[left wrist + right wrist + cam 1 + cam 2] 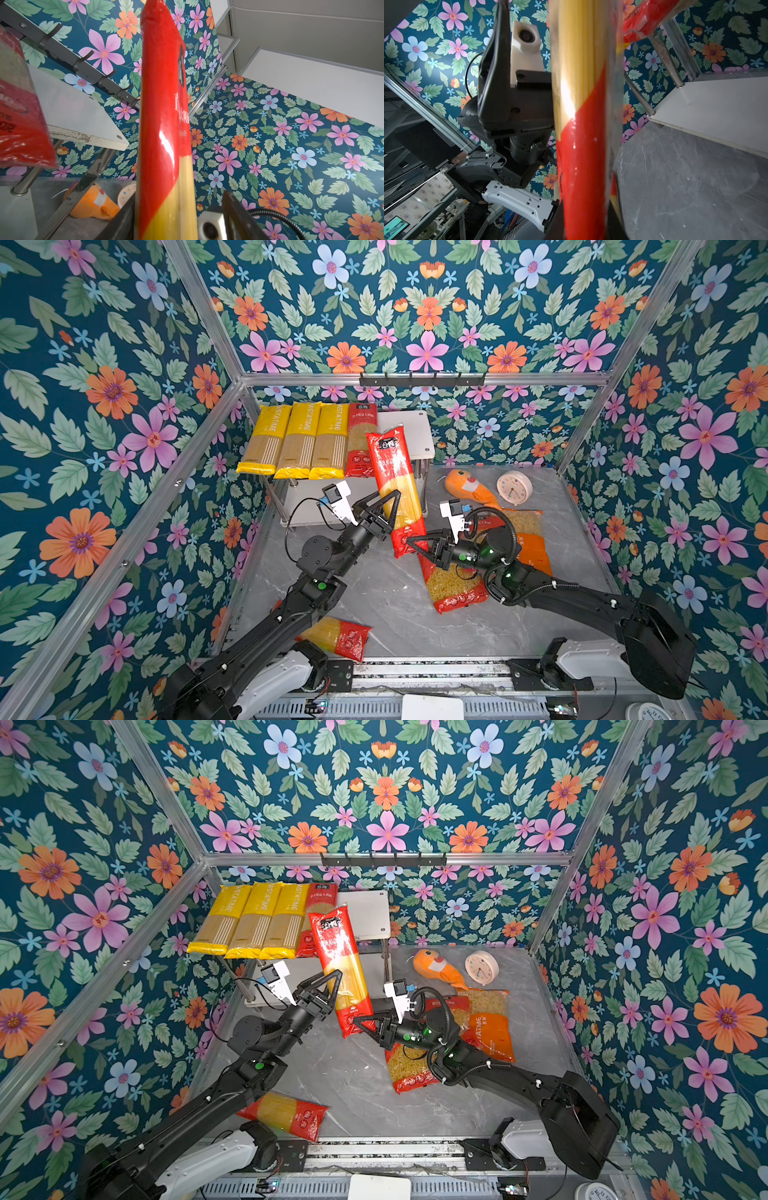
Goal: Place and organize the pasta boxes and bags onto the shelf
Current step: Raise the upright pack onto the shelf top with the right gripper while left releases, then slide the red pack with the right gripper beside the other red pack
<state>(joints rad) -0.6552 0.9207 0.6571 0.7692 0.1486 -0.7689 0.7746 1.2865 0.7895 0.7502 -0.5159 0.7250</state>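
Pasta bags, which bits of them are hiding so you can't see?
Floor red spaghetti pack: one end under the left arm, both top views.
Far wide red bag: mostly under the right arm, both top views.
Near wide red bag: top under that arm too.
Raised red pack: label too slanted and close to read, left wrist view.

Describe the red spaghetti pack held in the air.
The pack is a long glossy plastic sleeve, red at both ends with a clear middle showing yellow spaghetti and a black label near its top. It hangs tilted before the shelf. The right pincer grips its lower end; the left pincer, open, straddles its middle.
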